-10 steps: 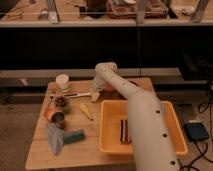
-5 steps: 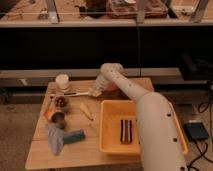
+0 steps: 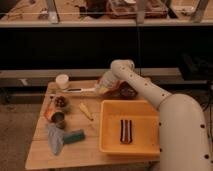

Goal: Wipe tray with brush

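The yellow-orange tray point(image 3: 112, 142) sits on the right half of the wooden table, with a dark striped block point(image 3: 126, 131) lying inside it. The brush point(image 3: 79, 90) is held above the table behind the tray's left corner, its thin dark-and-white handle running left to right. My gripper point(image 3: 103, 86) hangs down from the bent arm, right at the brush's right end and just behind the tray's far left corner. It grips the brush.
A dark bowl point(image 3: 128, 92) stands right of the gripper. A white cup point(image 3: 62, 81), a filled bowl point(image 3: 61, 102), a can point(image 3: 59, 119), a yellow piece point(image 3: 86, 111), a teal block point(image 3: 75, 136) and a grey cloth point(image 3: 54, 141) lie on the table's left.
My arm has swung to the right, uncovering more of the tray. The gripper has moved slightly up and right, staying by the brush's right end. The brush is now held above the table.
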`<state>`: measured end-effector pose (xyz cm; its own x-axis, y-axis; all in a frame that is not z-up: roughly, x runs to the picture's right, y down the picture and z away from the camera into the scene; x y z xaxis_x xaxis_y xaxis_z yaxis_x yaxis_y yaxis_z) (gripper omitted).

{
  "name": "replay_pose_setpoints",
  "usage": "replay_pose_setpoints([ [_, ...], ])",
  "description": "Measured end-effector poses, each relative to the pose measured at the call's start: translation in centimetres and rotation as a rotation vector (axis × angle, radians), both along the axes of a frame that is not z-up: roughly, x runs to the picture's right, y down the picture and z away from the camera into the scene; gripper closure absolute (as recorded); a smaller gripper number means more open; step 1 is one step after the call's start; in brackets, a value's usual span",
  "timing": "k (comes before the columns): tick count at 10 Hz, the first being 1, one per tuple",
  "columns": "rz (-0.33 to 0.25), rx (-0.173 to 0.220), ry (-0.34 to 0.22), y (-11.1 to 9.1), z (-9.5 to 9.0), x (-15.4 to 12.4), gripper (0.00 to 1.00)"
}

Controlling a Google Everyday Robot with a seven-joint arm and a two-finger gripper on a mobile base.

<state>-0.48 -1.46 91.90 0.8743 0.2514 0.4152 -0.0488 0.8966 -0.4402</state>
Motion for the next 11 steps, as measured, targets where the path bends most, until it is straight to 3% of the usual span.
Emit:
replay_pose_setpoints([
  [4,0.044,-0.006,0.042,1.7,-4.0,7.7,0.90],
  [5,0.068,-0.024,0.060,2.3,-5.2,10.9,0.90],
  [9,0.137,-0.101,0.076,4.1,-8.7,18.9,0.90],
  [11,0.134,-0.140,0.069,4.9,-10.3,21.0,0.90],
])
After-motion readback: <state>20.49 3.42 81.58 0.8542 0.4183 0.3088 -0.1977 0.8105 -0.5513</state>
